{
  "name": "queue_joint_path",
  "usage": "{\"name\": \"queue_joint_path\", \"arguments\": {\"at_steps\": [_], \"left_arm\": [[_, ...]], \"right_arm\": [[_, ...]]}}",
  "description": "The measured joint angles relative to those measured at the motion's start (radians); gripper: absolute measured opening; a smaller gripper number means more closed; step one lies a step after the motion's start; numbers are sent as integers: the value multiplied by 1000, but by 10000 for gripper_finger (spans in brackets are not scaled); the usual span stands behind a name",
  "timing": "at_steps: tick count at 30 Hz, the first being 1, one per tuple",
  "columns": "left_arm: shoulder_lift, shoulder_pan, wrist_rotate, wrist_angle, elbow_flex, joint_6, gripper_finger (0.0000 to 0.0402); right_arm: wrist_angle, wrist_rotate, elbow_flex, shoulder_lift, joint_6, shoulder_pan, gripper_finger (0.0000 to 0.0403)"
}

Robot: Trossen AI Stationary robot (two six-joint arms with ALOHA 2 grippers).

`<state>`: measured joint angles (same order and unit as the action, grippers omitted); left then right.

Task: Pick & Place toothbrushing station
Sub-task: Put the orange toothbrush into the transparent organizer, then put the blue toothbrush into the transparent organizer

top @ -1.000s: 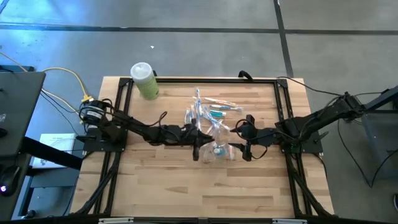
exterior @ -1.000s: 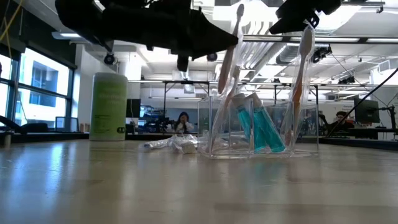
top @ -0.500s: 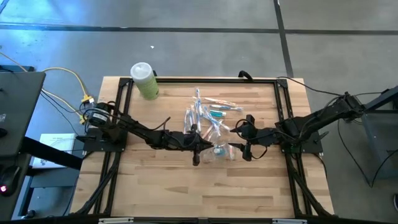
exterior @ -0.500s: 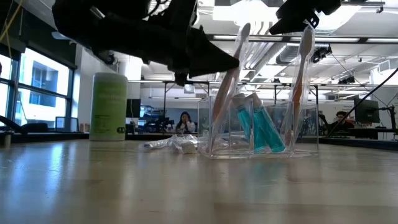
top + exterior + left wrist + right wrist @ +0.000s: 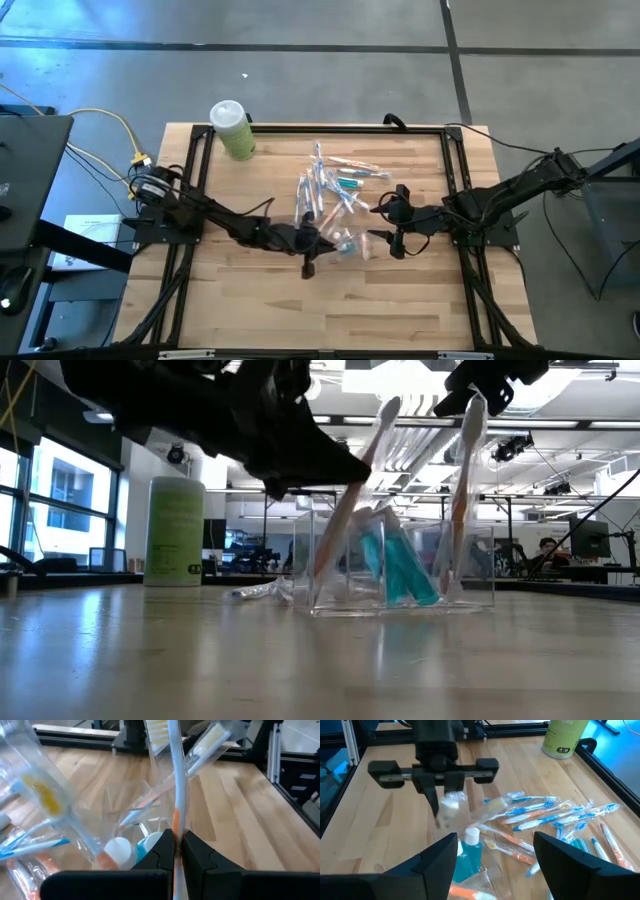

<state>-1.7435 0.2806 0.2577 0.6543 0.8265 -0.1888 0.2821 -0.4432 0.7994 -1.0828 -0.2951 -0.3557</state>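
Note:
A clear plastic holder (image 5: 400, 575) stands on the table's middle (image 5: 352, 243). It has teal tubes (image 5: 395, 565) and a toothbrush (image 5: 462, 490) standing in it. My left gripper (image 5: 176, 845) reaches in from the table's left (image 5: 315, 243). It is shut on a white toothbrush with an orange part (image 5: 350, 490). The brush's lower end is down in the holder. My right gripper (image 5: 500, 865) hovers open just right of the holder (image 5: 380, 226), touching nothing. My left gripper pinches the toothbrush's thin shaft (image 5: 176, 822) about midway along, between its two fingers (image 5: 197, 855). The fingers come nearly level from the table's left and lie across the shaft. The brush slants, bristle head (image 5: 157, 730) up and lower end (image 5: 318, 565) inside the holder.
Several wrapped toothbrushes (image 5: 335, 175) lie loose on the table beyond the holder (image 5: 555, 815). A light-green bottle with a white cap (image 5: 232, 128) stands at the far left corner. Black frame rails (image 5: 455, 170) run along the table's sides.
My left gripper has moved down and toward the table's near edge, tipping more downward. The toothbrush it holds has leaned over further. The holder has slid a little toward the table's left, and the brush standing in it has tilted.

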Motion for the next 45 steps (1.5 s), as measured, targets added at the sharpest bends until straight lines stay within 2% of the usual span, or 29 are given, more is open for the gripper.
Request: {"name": "queue_joint_path", "arguments": {"at_steps": [5, 11, 13, 21, 24, 28, 32, 37, 42, 45], "left_arm": [[52, 10, 3, -115, 0, -25, 6], [80, 24, 2, -187, 0, -52, 10], [80, 25, -1, -190, 0, -53, 19], [80, 25, 3, -226, 0, -56, 57], [80, 25, 4, -226, 0, -56, 62], [80, 25, 6, -232, 0, -53, 64], [82, 25, 12, -257, 0, -49, 65], [136, 29, 49, -312, 0, -53, 65], [201, 47, 59, -362, 0, -49, 65], [209, 52, 59, -391, 0, -48, 65]], "right_arm": [[5, -27, 0, 0, 0, 0, 254], [85, -161, 0, 0, -51, 5, 254], [119, -177, 0, 0, -70, 16, 254], [151, -74, 0, -24, -76, 17, 254], [160, -122, 1, -41, -76, 18, 254], [260, -238, 1, -47, -78, 44, 254], [341, -261, -1, -52, -121, 112, 254], [391, -237, 0, -51, -128, 230, 254], [382, -57, 0, -51, -121, 343, 254], [363, -18, 0, -72, -120, 379, 254]]}}
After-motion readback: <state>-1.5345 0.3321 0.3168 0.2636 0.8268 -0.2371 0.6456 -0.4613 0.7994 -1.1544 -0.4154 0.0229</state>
